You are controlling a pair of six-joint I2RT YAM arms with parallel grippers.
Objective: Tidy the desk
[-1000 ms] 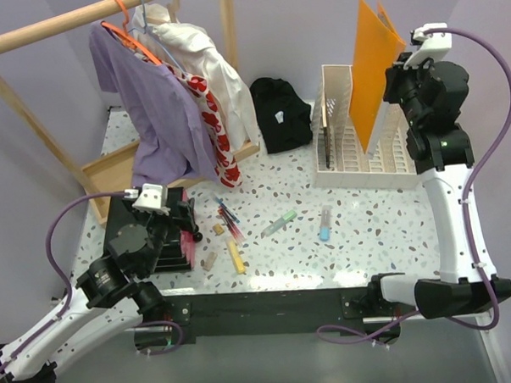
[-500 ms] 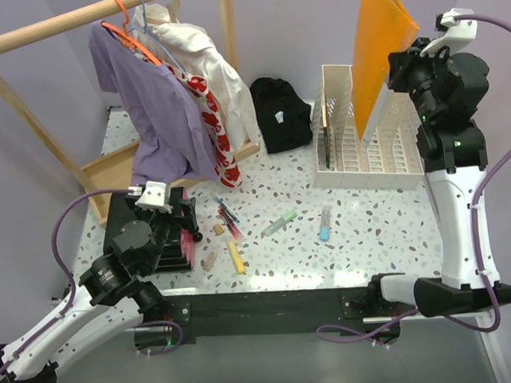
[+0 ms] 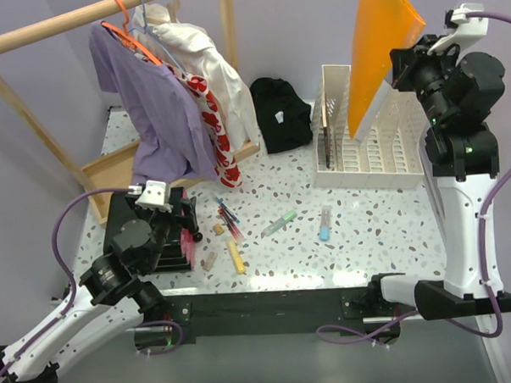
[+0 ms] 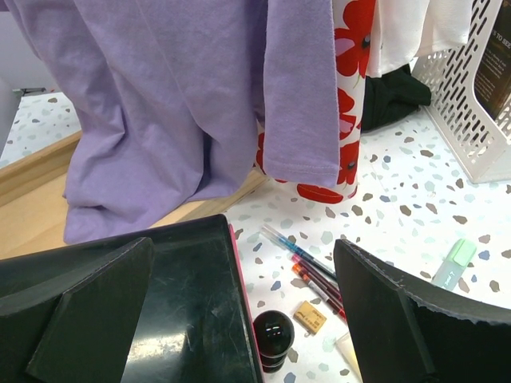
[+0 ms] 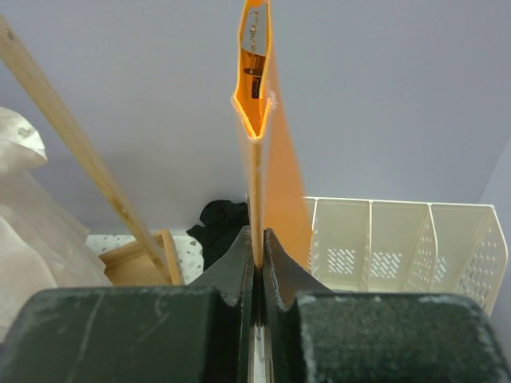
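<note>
**Bench:** The white terrazzo bench (image 3: pixel 384 220), speckled dark and tan, fills the middle of the top view beyond both arm bases. A black rail runs along its near edge.

**Left side:** A purple cloth shirt (image 3: pixel 149 94) and a white garment with red flowers hang from a wooden rail (image 3: pixel 45 31) over a shallow wooden tray (image 3: pixel 111 177). My left hand (image 4: pixel 243 263) hovers low above a black desk organizer with something pink along its side. Its fingers are spread wide apart and hold nothing.

**Centre:** Loose stationery lies scattered on the bench:
- a cluster of thin coloured pens (image 3: pixel 229 216)
- a small tan eraser (image 3: pixel 218 230)
- a yellow marker (image 3: pixel 235 256)
- a pale green highlighter (image 3: pixel 279 223)
- a clear tube with a blue cap (image 3: pixel 325 223)

A folded black garment (image 3: pixel 280 112) sits at the back.

**Right side:** My right hand (image 5: pixel 255 243) is clamped tight on one edge of an orange plastic folder (image 3: pixel 385 42). The folder is held upright in the air over a cream slotted file rack (image 3: pixel 336 95). I cannot tell whether its lower corner is inside a slot.

**Assessment:** 1 item is in hand, and I judge it bound for the rack. At least 5 small items are unsorted. I rate the job as early, with most of it left.
</note>
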